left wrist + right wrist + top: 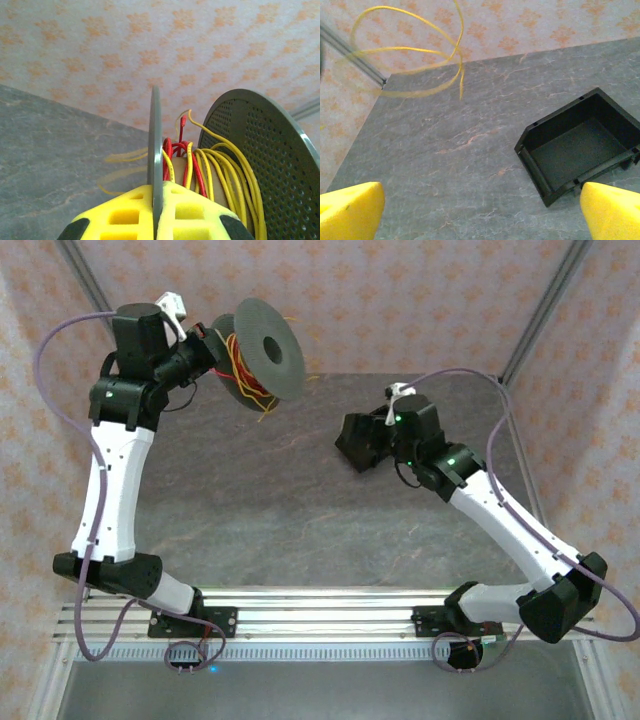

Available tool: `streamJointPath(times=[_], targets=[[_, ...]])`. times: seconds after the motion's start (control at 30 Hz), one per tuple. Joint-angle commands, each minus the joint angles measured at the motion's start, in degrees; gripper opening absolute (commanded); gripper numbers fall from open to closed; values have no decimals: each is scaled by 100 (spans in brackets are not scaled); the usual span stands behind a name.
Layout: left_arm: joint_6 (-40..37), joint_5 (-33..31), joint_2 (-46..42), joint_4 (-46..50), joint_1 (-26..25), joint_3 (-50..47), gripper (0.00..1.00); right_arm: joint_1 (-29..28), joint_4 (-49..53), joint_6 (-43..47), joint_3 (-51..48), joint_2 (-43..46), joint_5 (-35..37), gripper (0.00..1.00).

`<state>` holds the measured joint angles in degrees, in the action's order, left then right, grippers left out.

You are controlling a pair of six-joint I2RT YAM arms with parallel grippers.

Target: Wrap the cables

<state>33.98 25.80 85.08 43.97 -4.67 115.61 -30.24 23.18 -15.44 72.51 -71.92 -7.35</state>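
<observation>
The cables (220,165), yellow with some red, are wound round the core of a grey spool (270,348) held up in the air at the back left. My left gripper (157,210) is shut on the spool's thin near flange (155,135); the perforated far flange (265,150) stands to its right. Loose yellow ends (262,400) dangle below the spool. A free yellow loop (420,55) hangs in the upper left of the right wrist view. My right gripper (480,210) is open above the bare table, its yellow fingertips (350,210) far apart with nothing between them.
A black open box (580,145) lies on the grey table (445,165) just ahead and right of my right gripper; from above the box (352,452) sits mid-table. Metal frame posts (545,300) and patterned walls close in the back.
</observation>
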Motion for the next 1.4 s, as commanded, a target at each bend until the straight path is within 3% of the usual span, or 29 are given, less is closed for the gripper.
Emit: streamJointPath(times=[0.0,0.17,0.27,0.47,0.7,0.77,1.37], targets=[[151,738,-296,-286,-10,434,0,591,48,-107,175,-3,-1008,100],[224,1396,-254,-64,-35,759,0,1444,-604,-206,-122,-54,-2209,100],[232,1740,-250,-10,-91,838,0,1754,-1061,-258,-305,-50,-2661,83],[269,2109,-318,25,-192,835,0,2245,-2480,-584,-888,-50,-3528,76],[560,2407,-490,-236,-245,613,0,2406,-4477,-695,-1771,-17,-3784,58],[614,2480,-540,-289,-264,554,0,2405,-4953,-733,-2004,20,-3774,58],[685,2566,-722,-257,-369,384,0,2393,-5454,-802,-1821,-128,-4388,70]])
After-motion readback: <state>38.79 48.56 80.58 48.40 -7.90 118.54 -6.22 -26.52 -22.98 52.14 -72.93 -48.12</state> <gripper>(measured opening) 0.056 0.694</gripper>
